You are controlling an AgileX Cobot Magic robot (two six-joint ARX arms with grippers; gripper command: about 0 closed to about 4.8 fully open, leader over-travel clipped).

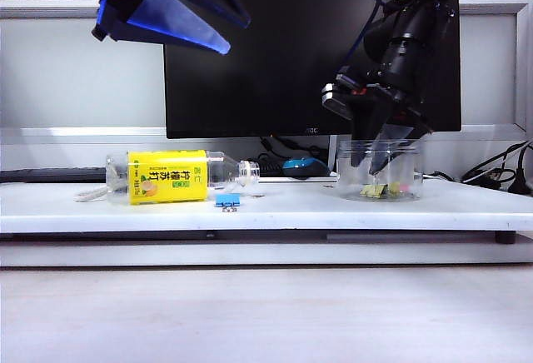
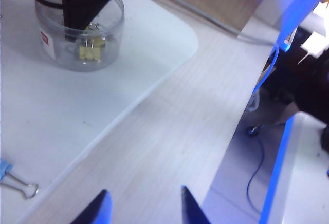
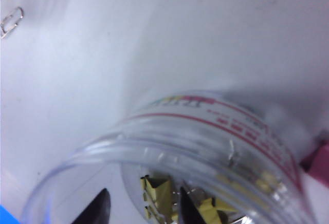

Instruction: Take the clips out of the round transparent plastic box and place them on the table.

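Right now, the right gripper (image 1: 376,156) is dipped down inside the round transparent plastic box (image 1: 381,171), which stands on the right part of the table (image 1: 275,211). Its jaws are spread apart and nothing is held between them. The clips (image 3: 160,197) are piled at the bottom of the box, just under the fingertips. The left gripper (image 2: 143,209) is held high above the left side, partly open and empty too.

Things could go wrong from here. The clips are tiny and tangled, so two might be picked up at once, or one might be dropped back in. The box is light, so it could be pushed or tipped if its wall is bumped by a finger. A blue clip is seen out on the table already.
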